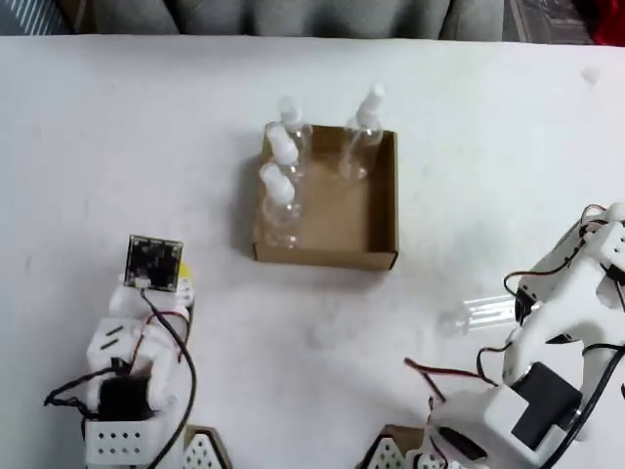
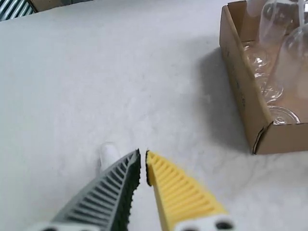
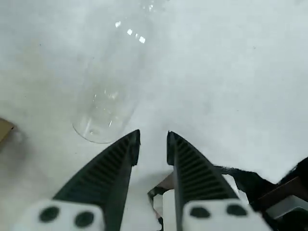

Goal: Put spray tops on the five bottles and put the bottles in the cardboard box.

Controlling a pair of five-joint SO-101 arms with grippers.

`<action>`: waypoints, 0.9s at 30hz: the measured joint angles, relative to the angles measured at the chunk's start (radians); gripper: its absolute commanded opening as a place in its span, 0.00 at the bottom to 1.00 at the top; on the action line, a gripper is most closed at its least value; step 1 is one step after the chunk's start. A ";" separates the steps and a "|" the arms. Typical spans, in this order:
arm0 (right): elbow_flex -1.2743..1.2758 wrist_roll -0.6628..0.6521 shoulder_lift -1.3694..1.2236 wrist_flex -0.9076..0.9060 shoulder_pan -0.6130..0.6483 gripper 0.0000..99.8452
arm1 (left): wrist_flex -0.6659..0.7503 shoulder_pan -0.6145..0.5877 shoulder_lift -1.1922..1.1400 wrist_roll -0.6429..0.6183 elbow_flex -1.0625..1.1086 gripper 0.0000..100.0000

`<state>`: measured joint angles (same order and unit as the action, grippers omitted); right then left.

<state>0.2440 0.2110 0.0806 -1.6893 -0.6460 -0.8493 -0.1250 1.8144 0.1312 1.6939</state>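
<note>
The right pincer (image 3: 153, 143) hangs low over the worktop (image 1: 117, 137) with its two dark fingers a little apart, holding and touching nothing. Just ahead of it a clear bottle (image 3: 111, 86) lies on its side with no top on it, base toward the pincer and neck away. In the high view this bottle (image 1: 477, 314) has its long axis running left to right, neck to the right, near and right of the cardboard box (image 1: 383, 210). The left pincer (image 2: 143, 161) is closed to a thin slit and empty, and a small white piece (image 2: 108, 153) lies just beside its grey finger. In the box stand four bottles (image 1: 280, 200), upright and wearing white spray tops (image 1: 370, 101)
</note>
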 measured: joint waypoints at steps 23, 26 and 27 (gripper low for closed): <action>0.000 0.009 0.129 0.046 -0.002 0.09 | -0.011 0.000 0.000 0.000 0.000 0.02; 0.000 0.017 0.084 0.058 0.000 0.16 | -0.011 0.000 0.000 0.000 0.000 0.02; 0.000 0.031 0.060 0.058 0.002 0.17 | -0.011 0.000 0.000 0.000 0.000 0.02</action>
<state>0.2440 0.2417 0.1404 -1.6310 -0.6444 -0.8600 -0.1250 1.8144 0.1312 1.6939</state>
